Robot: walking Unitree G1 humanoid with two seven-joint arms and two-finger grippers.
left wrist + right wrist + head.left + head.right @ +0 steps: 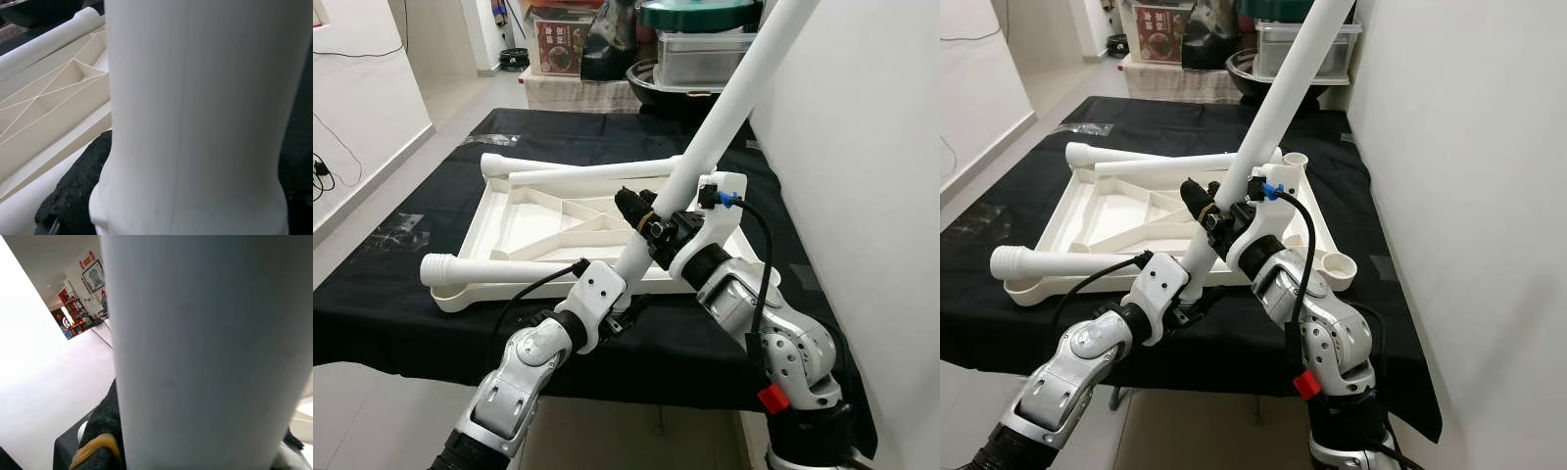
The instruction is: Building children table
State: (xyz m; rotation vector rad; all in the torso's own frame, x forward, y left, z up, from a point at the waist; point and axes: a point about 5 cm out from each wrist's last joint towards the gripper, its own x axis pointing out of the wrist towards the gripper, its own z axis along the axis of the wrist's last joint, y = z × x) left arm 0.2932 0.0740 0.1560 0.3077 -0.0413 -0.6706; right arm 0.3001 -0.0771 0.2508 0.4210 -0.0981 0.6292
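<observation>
Black cloth (431, 294) covers the work surface beside a white wall (862, 147), and everything here is placed from the upturned white tabletop (524, 220) lying on it with its ribbed underside facing up.

Nearest the robot, at the tabletop's near edge, the left gripper (628, 305) is clenched around the lower end of a long white table leg (724, 108); in the left wrist view a black finger pad (78, 188) presses against the leg's flared base. Just above it along the same leg, over the tabletop's near right part, the right gripper (641, 217) grasps the leg too, its black fingers wrapped round the tube with a yellow band showing on one. The leg rises steeply from there, tilted away and toward the wall, and runs out of the top of the picture.

A second leg (504, 271) lies flat along the tabletop's near rim, its ribbed end sticking out past the left corner. A third leg (578, 172) lies along the far rim. An open round socket (1340, 262) shows at the near right corner.

Beyond the tabletop's far side stand a dark bowl (651, 83) and a clear storage box (705, 57).
</observation>
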